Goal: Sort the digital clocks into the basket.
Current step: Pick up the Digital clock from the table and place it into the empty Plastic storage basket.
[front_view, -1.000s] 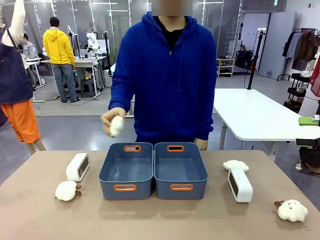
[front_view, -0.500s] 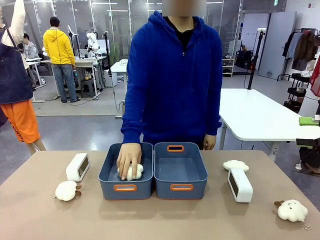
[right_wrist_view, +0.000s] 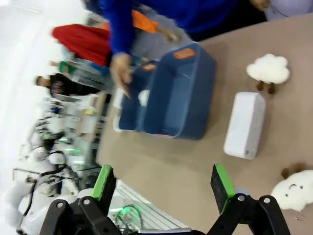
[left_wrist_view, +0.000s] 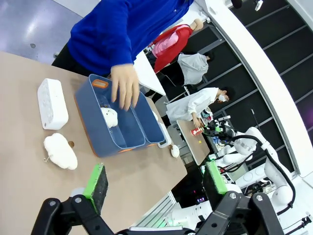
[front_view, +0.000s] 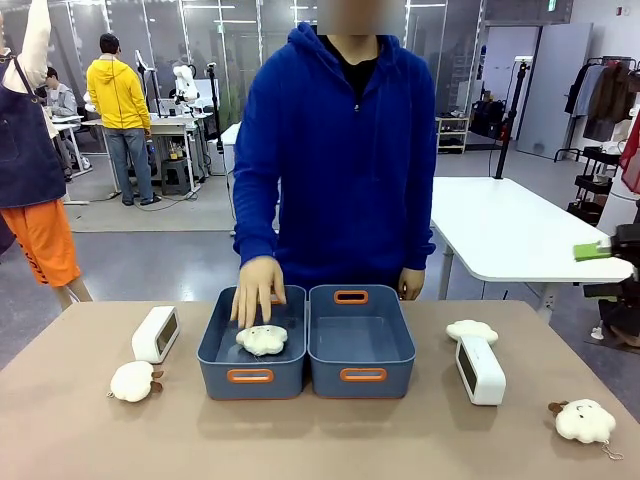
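Note:
Two slate-blue baskets stand side by side mid-table, the left basket (front_view: 213,380) and the right basket (front_view: 392,383). One white digital clock (front_view: 155,334) lies left of them, and the other clock (front_view: 480,369) lies to their right. The person's hand (front_view: 258,290) hovers over the left basket, above a cream plush (front_view: 262,339) lying in it. My left gripper (left_wrist_view: 155,179) is open and empty, high above the table, well away from the left clock (left_wrist_view: 52,103). My right gripper (right_wrist_view: 162,184) is also open and empty, off to the right of the right clock (right_wrist_view: 244,125).
Cream plush toys lie on the table: one plush (front_view: 135,381) near the left clock, one plush (front_view: 472,330) touching the right clock's far end, one plush (front_view: 585,421) at the front right. A white table (front_view: 520,230) stands behind the person.
The person lowered a plush into the left basket, let go and lifted the hand. A black finger with a green pad has edged in at the front view's right edge.

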`<act>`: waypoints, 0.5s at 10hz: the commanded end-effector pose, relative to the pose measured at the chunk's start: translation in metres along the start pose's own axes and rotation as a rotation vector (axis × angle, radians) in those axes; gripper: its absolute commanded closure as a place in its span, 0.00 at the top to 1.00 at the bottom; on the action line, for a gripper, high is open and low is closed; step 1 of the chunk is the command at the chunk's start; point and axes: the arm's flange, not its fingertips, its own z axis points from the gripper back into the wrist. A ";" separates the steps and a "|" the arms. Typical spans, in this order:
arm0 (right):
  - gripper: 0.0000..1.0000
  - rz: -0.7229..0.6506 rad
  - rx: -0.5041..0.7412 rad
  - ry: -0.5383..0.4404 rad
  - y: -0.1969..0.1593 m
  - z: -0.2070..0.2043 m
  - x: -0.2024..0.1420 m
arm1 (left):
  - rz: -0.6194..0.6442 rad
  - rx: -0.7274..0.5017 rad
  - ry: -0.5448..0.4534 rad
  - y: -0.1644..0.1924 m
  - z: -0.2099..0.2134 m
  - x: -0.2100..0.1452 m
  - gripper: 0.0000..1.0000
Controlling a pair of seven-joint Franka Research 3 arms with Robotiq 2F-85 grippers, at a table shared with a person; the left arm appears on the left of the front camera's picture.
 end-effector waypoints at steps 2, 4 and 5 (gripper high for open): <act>1.00 -0.067 -0.353 0.147 0.017 -0.073 0.026 | -0.011 -0.021 -0.015 -0.001 0.000 0.003 1.00; 1.00 -0.096 -0.502 0.195 0.006 -0.124 0.033 | -0.011 -0.021 -0.015 -0.001 0.000 0.003 1.00; 1.00 -0.112 -0.573 0.206 -0.001 -0.143 0.033 | -0.011 -0.021 -0.015 -0.001 0.000 0.003 1.00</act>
